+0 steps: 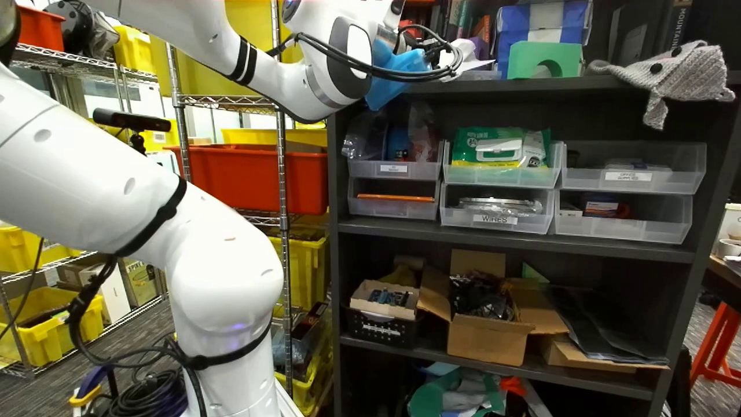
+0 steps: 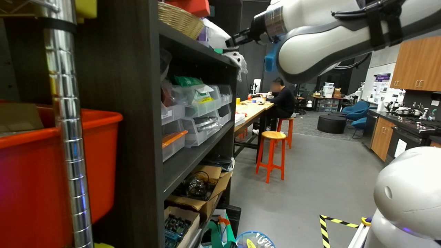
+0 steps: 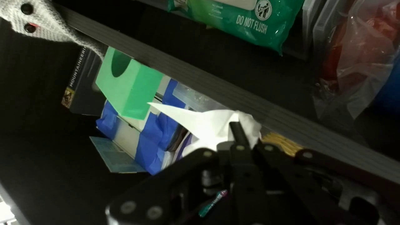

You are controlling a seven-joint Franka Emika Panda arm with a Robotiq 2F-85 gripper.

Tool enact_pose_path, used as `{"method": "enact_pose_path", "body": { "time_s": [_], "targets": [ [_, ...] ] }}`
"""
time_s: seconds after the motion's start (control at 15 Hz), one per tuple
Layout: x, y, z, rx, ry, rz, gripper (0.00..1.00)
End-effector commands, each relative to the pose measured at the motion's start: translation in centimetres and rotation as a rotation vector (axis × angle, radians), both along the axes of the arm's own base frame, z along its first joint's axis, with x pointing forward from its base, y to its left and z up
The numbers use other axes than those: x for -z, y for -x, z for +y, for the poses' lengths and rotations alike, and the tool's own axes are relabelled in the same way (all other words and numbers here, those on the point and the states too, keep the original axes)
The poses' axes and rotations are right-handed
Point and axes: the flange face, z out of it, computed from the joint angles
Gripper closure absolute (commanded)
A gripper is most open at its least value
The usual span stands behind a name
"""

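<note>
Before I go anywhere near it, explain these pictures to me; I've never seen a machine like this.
This is one white robot arm ending in a dark hand. Two pictures are taken from places apart from it; the dim close-up looks out from its wrist and appears turned over: the top shelf shows below the green packet, which really sits in a clear bin one shelf lower. On the top shelf lie a green block and a gray knitted toy drooping over the edge. The hand is shut, its tips right by a crumpled white sheet; whether they pinch it, the pictures don't settle.
</note>
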Motion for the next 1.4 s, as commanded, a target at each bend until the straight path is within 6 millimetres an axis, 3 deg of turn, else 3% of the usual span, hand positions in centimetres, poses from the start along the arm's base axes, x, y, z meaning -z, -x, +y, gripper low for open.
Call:
{"method": "enact_pose_path", "body": {
  "time_s": [0.0,0.33,0.93,1.33],
  "targets": [
    [-0.1,-0.9,0.7,0.006,0.032,0.024,0.99],
    [0.3,-1.8,2.1,-0.015,0.05,0.069,0.99],
    [-2.5,-1.9,3.3,-0.033,0.061,0.053,0.99],
    [-1.9,-3.6,3.8,-0.053,0.076,0.198,0.99]
  ]
}}
